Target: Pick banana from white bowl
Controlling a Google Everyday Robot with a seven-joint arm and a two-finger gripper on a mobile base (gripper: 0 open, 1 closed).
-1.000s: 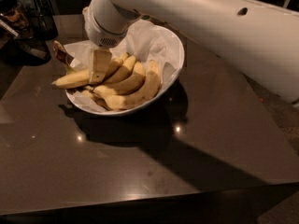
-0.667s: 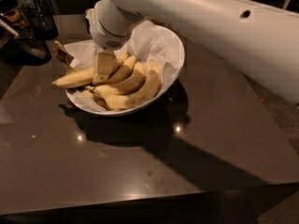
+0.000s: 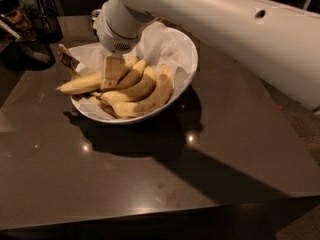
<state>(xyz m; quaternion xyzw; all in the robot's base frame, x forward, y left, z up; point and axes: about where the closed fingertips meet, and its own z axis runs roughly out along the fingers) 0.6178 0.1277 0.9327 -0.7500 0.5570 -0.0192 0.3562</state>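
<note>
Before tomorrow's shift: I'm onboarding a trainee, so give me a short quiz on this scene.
1. True or false: the white bowl is empty.
2. Where is the pincer? A) down among the bananas; B) raised high above the bowl; C) out of view.
3. Fill in: the bowl is lined with crumpled white ____.
Key: 1 false; 2 A; 3 paper.

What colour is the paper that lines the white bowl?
White. The paper shows in the camera view; the gripper is down at the bananas.
</note>
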